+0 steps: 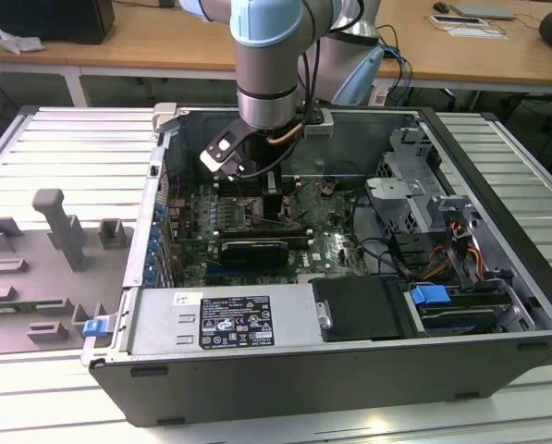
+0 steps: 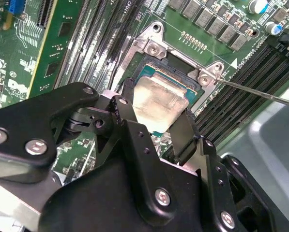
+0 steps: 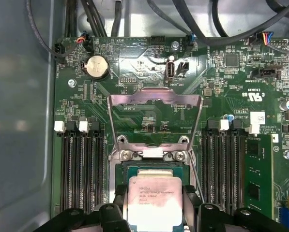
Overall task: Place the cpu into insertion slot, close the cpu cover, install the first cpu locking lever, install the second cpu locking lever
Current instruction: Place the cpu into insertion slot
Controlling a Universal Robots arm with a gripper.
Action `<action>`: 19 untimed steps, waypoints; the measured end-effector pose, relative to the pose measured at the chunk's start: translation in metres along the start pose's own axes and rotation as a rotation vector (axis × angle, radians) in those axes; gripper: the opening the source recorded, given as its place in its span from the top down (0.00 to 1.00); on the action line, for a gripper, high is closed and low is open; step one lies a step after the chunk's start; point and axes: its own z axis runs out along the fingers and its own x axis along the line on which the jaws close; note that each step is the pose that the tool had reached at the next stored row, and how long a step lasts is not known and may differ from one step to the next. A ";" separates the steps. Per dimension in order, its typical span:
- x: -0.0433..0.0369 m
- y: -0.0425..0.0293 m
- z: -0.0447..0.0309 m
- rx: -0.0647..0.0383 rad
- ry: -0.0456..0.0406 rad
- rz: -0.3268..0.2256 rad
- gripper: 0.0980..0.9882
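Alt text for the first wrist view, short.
The hand holds the cpu at the insertion slot on a green motherboard. The cpu cover is flipped open beyond it, with black memory slots on both sides.

In the exterior view, the arm (image 1: 268, 65) reaches in from the far side, with its last link vertical and the wrist (image 1: 266, 116) pointing straight down. In the second wrist view, the gripper (image 2: 156, 108) sets its two black fingers (image 2: 184, 133) against opposite edges of the cpu (image 2: 159, 96), clamping it.
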 end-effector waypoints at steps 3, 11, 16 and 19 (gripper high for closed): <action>0.0000 -0.0002 0.0030 0.000 0.0000 0.000 0.50; 0.0011 -0.0005 0.0064 0.001 -0.0002 0.000 0.50; 0.0012 -0.0005 0.0066 0.001 0.0000 0.000 0.50; 0.0012 -0.0005 0.0067 0.001 0.0000 0.000 0.49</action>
